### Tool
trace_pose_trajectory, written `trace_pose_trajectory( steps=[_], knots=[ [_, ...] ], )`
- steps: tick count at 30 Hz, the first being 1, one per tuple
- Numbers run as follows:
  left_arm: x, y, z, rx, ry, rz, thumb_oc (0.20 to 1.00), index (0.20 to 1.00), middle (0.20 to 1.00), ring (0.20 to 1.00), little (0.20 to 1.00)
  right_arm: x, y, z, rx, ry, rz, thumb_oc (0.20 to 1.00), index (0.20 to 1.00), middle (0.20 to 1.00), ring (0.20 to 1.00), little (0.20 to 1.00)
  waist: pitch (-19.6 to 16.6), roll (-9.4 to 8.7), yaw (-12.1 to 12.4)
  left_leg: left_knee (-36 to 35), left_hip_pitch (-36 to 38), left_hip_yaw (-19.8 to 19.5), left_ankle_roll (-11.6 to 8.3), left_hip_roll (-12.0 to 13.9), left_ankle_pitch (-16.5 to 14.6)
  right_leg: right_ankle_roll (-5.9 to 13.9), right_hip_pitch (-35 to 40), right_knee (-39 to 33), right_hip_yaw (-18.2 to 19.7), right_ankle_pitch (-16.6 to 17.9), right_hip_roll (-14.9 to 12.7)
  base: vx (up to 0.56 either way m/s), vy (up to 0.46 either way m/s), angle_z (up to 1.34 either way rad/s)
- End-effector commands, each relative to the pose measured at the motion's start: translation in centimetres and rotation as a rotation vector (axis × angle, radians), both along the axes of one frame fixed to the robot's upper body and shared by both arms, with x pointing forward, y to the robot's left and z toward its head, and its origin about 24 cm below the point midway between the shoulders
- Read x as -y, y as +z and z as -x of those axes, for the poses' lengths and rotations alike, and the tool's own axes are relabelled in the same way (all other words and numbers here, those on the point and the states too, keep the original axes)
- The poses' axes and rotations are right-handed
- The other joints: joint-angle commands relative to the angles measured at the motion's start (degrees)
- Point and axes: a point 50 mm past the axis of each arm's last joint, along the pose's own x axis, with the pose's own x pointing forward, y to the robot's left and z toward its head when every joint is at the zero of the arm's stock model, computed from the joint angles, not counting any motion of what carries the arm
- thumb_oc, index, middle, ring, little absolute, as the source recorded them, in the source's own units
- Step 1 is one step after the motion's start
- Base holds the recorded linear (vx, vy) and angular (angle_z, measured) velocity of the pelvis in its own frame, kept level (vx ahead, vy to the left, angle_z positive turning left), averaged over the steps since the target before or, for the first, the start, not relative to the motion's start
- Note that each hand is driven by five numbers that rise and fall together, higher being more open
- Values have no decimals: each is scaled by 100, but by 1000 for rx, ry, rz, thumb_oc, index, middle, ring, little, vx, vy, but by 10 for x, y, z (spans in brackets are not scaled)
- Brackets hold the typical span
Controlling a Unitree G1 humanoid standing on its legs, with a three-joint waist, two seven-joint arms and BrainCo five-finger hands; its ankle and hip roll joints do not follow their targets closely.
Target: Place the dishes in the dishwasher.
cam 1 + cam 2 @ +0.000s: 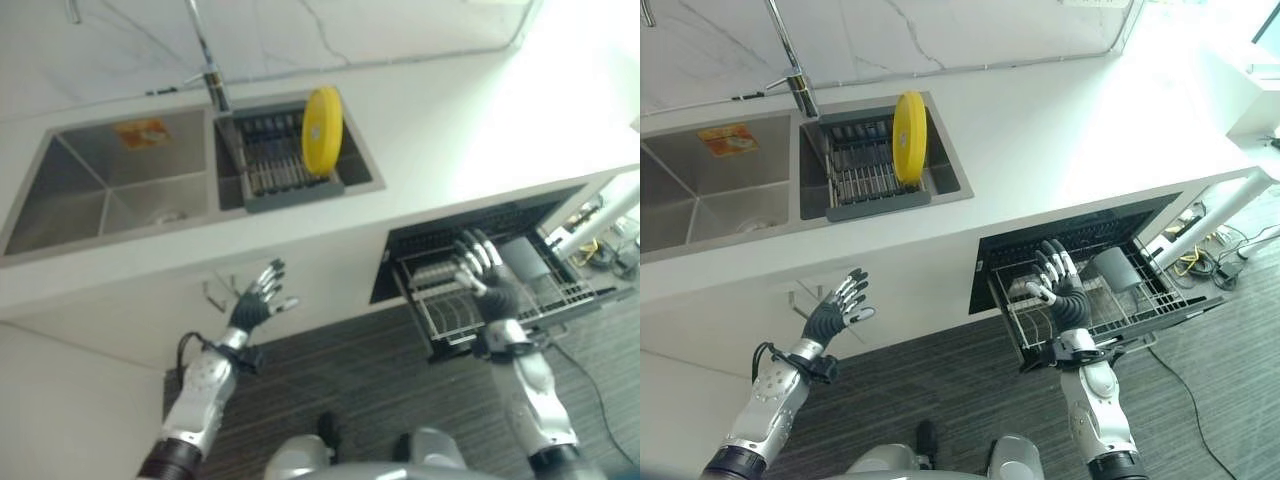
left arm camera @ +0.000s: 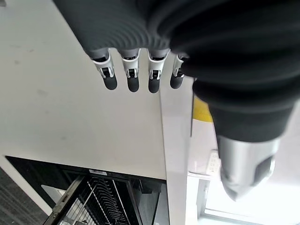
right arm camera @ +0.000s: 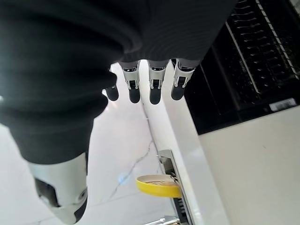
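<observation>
A yellow plate point(image 1: 322, 129) stands on edge in the drying rack point(image 1: 283, 172) set in the right basin of the sink; the same plate point(image 1: 909, 136) shows in the right eye view. The dishwasher point(image 1: 1085, 262) under the counter is open with its wire rack point(image 1: 1110, 305) pulled out. My right hand point(image 1: 1061, 282) hovers open over the rack's left part, holding nothing. Below the counter's front, my left hand point(image 1: 836, 309) is raised with fingers spread, empty. The plate point(image 3: 158, 184) also shows past the right hand's fingers point(image 3: 156, 91).
The left sink basin point(image 1: 100, 185) holds an orange sticker on its back wall. A tap point(image 1: 208, 62) stands behind the rack. A grey square container point(image 1: 1112, 268) sits in the dishwasher rack. Cables lie on the floor at the right point(image 1: 1210, 262).
</observation>
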Motion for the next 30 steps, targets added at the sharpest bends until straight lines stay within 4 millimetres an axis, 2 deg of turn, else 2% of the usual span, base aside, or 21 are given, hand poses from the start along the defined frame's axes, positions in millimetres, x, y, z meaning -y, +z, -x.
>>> trace_pose_trajectory(
  steps=[1,3,4,5,6,7,8,9,10,12,15,16,18,22,24,28,30],
  knots=[
    [2,12,-1,70,20,40,1000,1000,1000,1000,1000,8,40,-11,216,30,2,1000,1000,1000,1000,1000,-23,80,-5,550,42,-178,-264,-30,-610,-17,728,-370,-327,188,66,114,-215,-5],
    [5,3,2,38,22,22,1000,1000,1000,1000,1000,9,47,-15,233,58,23,1000,1000,1000,1000,1000,-47,-58,-24,1266,-123,8,-341,-36,-882,-136,857,-734,-373,228,-12,82,-218,-16],
    [6,-4,5,13,18,32,1000,1000,1000,1000,1000,9,51,-16,250,72,62,1000,1000,1000,1000,1000,21,-135,-14,2457,-643,-24,-503,27,-748,-272,1005,-890,-225,222,13,91,-184,3],
    [7,-7,7,-6,16,35,1000,1000,1000,1000,1000,9,51,-15,254,72,80,1000,1000,1000,1000,1000,62,-147,30,2987,-1018,-178,-595,2,-499,-340,1061,-924,-169,249,53,125,-135,34],
    [6,-11,9,-31,22,38,1000,1000,1000,1000,1000,7,51,-14,253,76,84,1000,1000,1000,1000,1000,74,-137,66,2967,-1241,-306,-642,29,-254,-362,1089,-954,-106,258,112,181,19,41],
    [5,-19,14,-63,23,32,1000,1000,1000,1000,1000,5,51,-15,249,83,77,1000,1000,1000,1000,1000,83,-63,108,2277,-1230,-367,-659,167,-153,-332,1164,-989,-4,190,208,273,150,8],
    [5,-29,20,-97,22,14,1000,1000,1000,1000,1000,1,50,-15,251,86,72,1000,1000,1000,1000,1000,108,30,168,1621,-1274,-439,-789,383,195,-328,1296,-1037,47,102,278,333,209,-47],
    [4,-39,26,-135,29,1,1000,1000,1000,1000,1000,-1,48,-15,250,84,77,1000,1000,1000,1000,1000,166,60,189,1423,-1387,-458,-882,541,434,-338,1442,-1090,62,45,259,306,218,-102],
    [3,-48,28,-186,41,-17,1000,1000,1000,1000,1000,3,49,-15,244,77,75,1000,1000,1000,1000,1000,108,64,144,1052,-1213,-246,-837,574,188,-263,1498,-1158,-45,41,149,214,166,-91],
    [3,-67,32,-304,48,-48,1000,1000,1000,1000,1000,5,49,-12,252,76,57,1000,1000,1000,1000,1000,-6,108,74,544,-869,-169,-827,593,179,-132,1450,-1174,-222,112,-24,150,162,-28],
    [3,-97,54,-481,12,-106,1000,1000,1000,1000,1000,5,49,-10,254,99,48,1000,1000,1000,1000,1000,-114,170,18,236,-460,-205,-825,574,76,-66,1338,-1168,-345,152,-128,113,90,-12],
    [2,-121,79,-625,73,-86,1000,1000,1000,1000,1000,-2,51,-12,249,125,50,1000,1000,1000,1000,1000,-172,168,25,149,-304,-219,-816,526,-9,-35,1325,-1264,-361,190,-150,106,39,-3],
    [0,-134,96,-709,117,-81,1000,1000,1000,1000,1000,-4,54,-14,254,137,50,1000,1000,1000,1000,1000,-202,144,71,78,-268,-195,-811,512,-24,-12,1334,-1364,-425,232,-179,49,-9,-5],
    [-5,-151,123,-849,188,-60,1000,1000,1000,1000,1000,-6,62,-15,289,156,53,1000,1000,1000,1000,1000,-208,123,157,-8,-260,-120,-829,535,-5,22,1363,-1511,-587,297,-236,-7,-38,17],
    [-7,-163,149,-982,252,0,1000,1000,1000,1000,1000,-12,77,-19,348,157,59,1000,1000,1000,1000,1000,-233,114,255,-78,-272,-96,-841,552,18,25,1413,-1599,-697,302,-244,-2,-50,0],
    [-3,-171,168,-1101,307,96,1000,1000,1000,1000,1000,-15,91,-22,393,154,61,1000,1000,1000,1000,1000,-258,106,358,-140,-286,-101,-861,564,51,23,1483,-1676,-796,300,-245,2,-24,11],
    [1,-177,184,-1226,342,153,1000,1000,1000,1000,1000,-16,98,-23,411,158,60,1000,1000,1000,1000,1000,-291,90,410,-156,-293,-114,-867,563,54,26,1517,-1704,-852,295,-238,22,-29,4]
  ],
)
